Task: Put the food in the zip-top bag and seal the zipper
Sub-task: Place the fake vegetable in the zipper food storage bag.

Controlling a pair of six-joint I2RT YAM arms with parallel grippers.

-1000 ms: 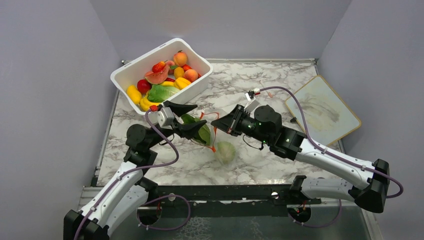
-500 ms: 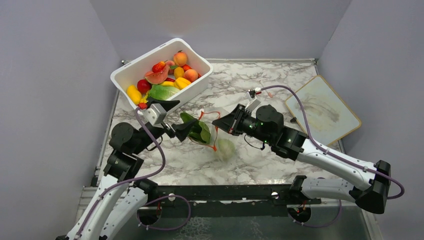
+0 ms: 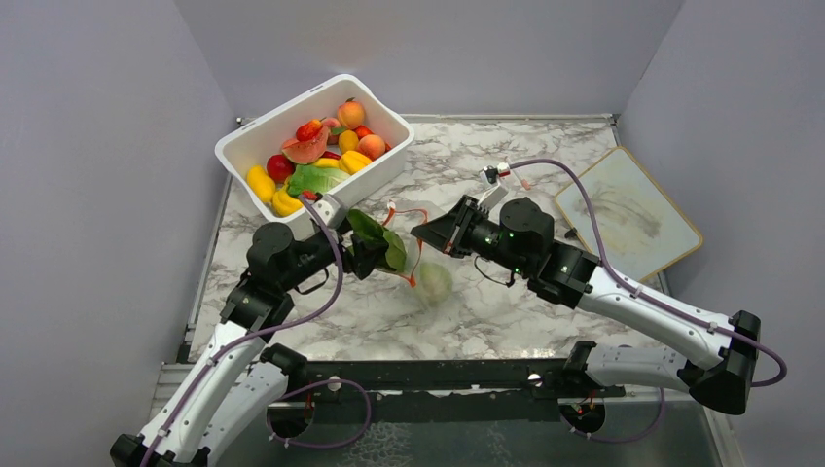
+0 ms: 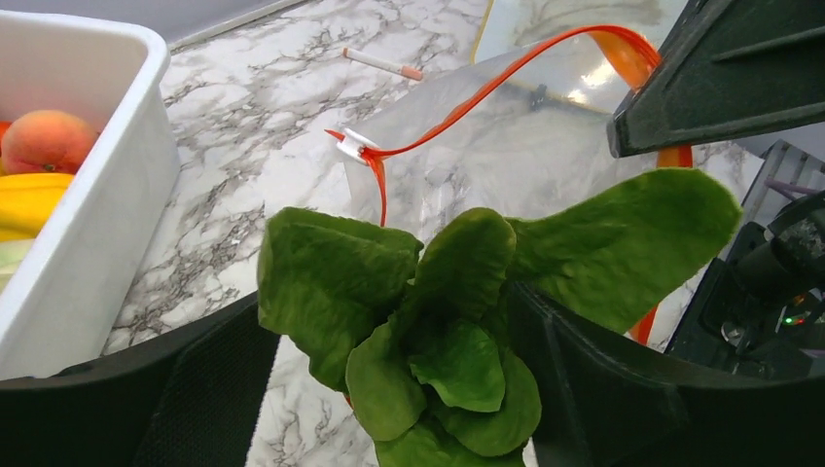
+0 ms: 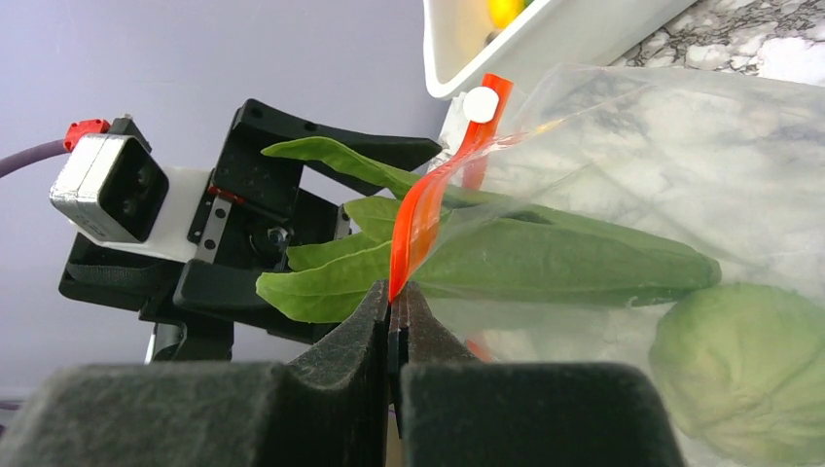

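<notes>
Right now your zip-top bag (image 3: 420, 261) hangs just above the middle of the surface (image 3: 506, 146), between the two arms, with its mouth turned toward the left edge. The zipper (image 5: 413, 229) stands open in a loop, and its white slider (image 4: 352, 146) sits at one end of the orange-red strip. Inside the clear plastic you can see the round green cabbage (image 5: 739, 370) lying low in the bag.

The leafy bunch (image 4: 457, 321) lies across the mouth. In the right wrist view its long leaves reach past the zipper and show through the plastic, above the cabbage, while its other end is outside. Your left tool (image 3: 365, 255) is still wide open around that bunch, its two fingers just starting to close on the leaves from either side. Your right tool (image 5: 396, 311) is clamped tight on the zipper, pinching the strip between its fingertips and holding that side of the mouth up.

Further out, the white tub (image 3: 233, 156) sits at the far left corner of the surface, tilted, and holds mixed fruits (image 3: 350, 114), red, yellow and peach-coloured. A pale board (image 3: 627, 212) lies against the right edge, well apart from the bag.
</notes>
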